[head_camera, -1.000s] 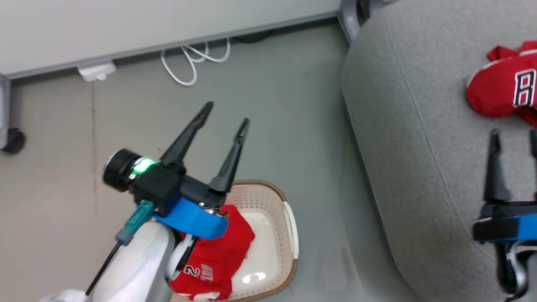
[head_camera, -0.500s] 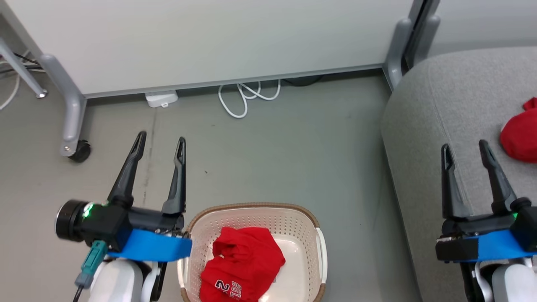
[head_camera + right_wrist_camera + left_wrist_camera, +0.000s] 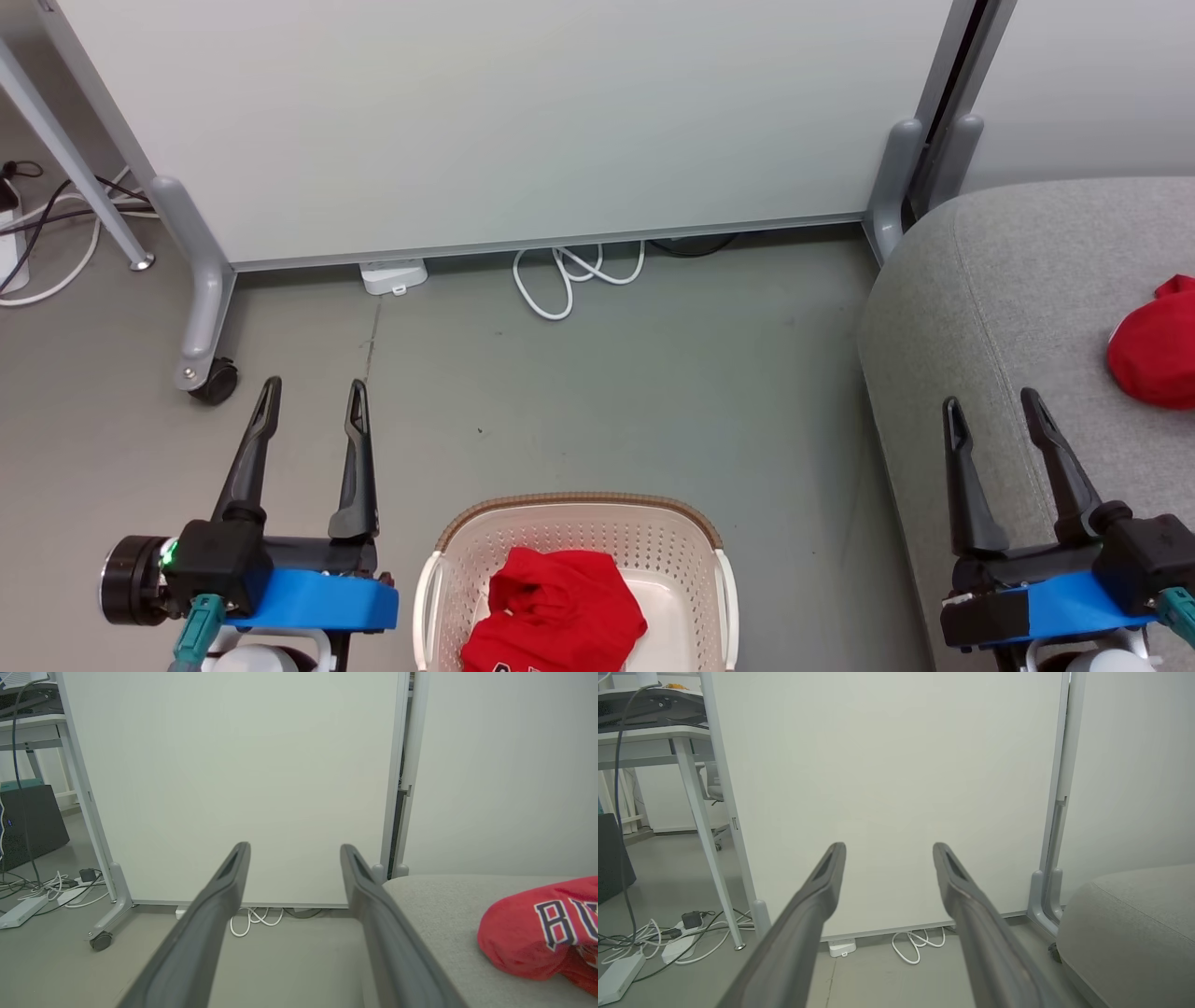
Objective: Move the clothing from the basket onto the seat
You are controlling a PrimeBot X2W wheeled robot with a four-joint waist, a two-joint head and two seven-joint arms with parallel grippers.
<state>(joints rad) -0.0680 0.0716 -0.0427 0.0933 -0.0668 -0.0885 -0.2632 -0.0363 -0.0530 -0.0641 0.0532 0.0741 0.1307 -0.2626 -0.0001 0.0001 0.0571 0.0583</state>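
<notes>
Both arms are empty: the left pincer (image 3: 314, 385) hangs over the grey floor (image 3: 607, 401) just left of the basket (image 3: 579, 506) with its fingers apart, and the right pincer (image 3: 990, 399) hangs over the left edge of the seat (image 3: 990, 280), fingers likewise apart. A crumpled red garment (image 3: 560, 607) lies inside the basket, while a second red garment (image 3: 1153, 345) with dark lettering rests on the seat, to the right of the right pincer and apart from it. Beyond the basket a white cable (image 3: 588, 273) is coiled on the floor at the foot of a pale wheeled panel (image 3: 485, 121).
</notes>
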